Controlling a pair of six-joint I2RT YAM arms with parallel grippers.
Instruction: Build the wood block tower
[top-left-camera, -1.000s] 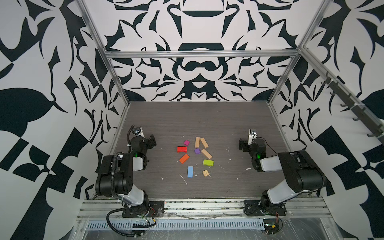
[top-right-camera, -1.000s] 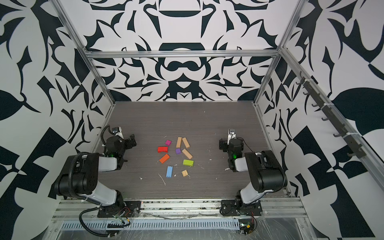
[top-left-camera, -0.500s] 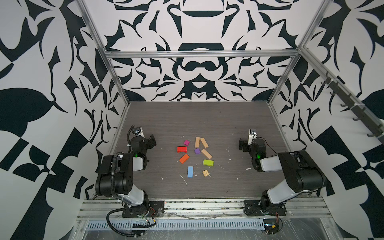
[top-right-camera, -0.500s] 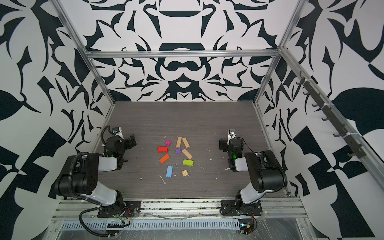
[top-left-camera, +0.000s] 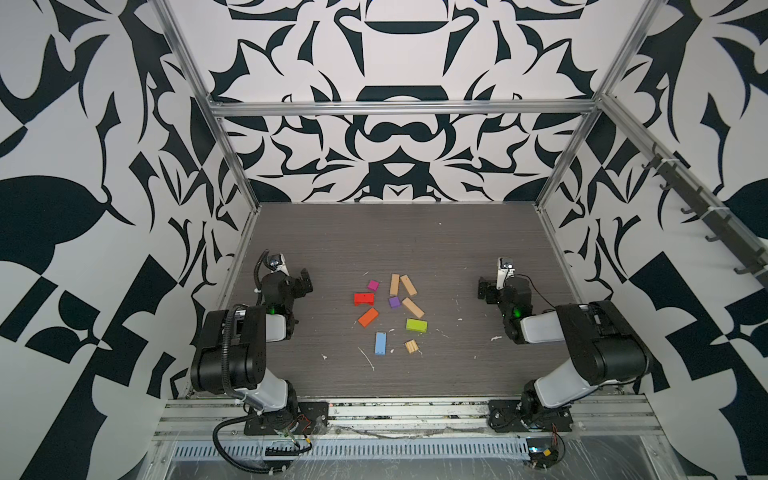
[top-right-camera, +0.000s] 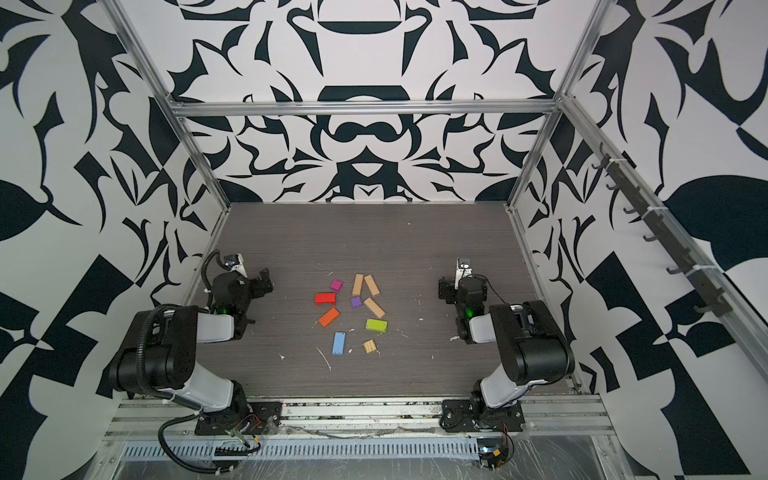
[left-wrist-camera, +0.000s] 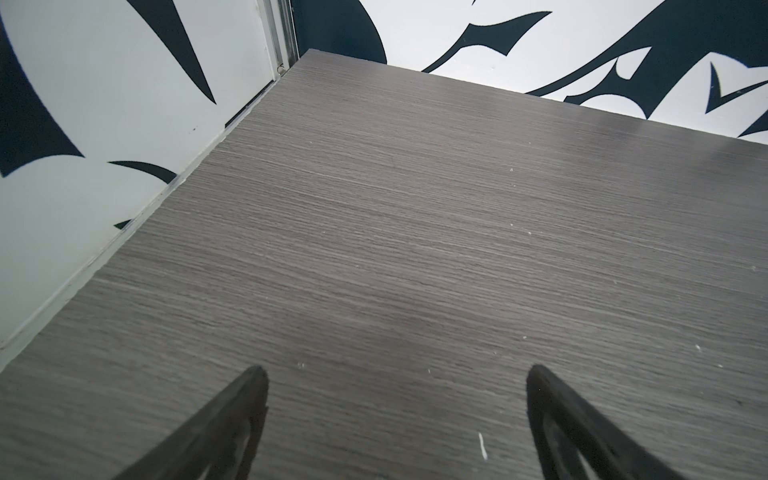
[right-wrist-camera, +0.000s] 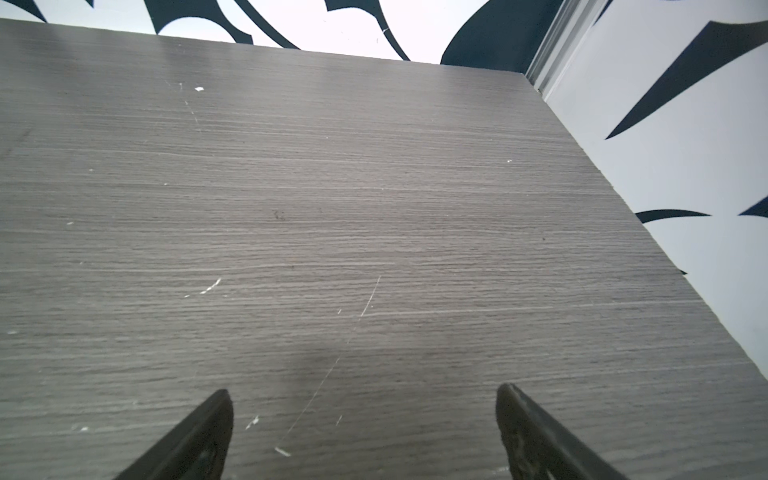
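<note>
Wood blocks lie scattered singly at mid-tabletop, none stacked; left tool and right tool, jaws spread apart and empty, flank them, well apart.

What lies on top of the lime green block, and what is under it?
Nothing lies on the lime green block; its top is bare in both top views. It rests on the table; its underside is hidden.
</note>
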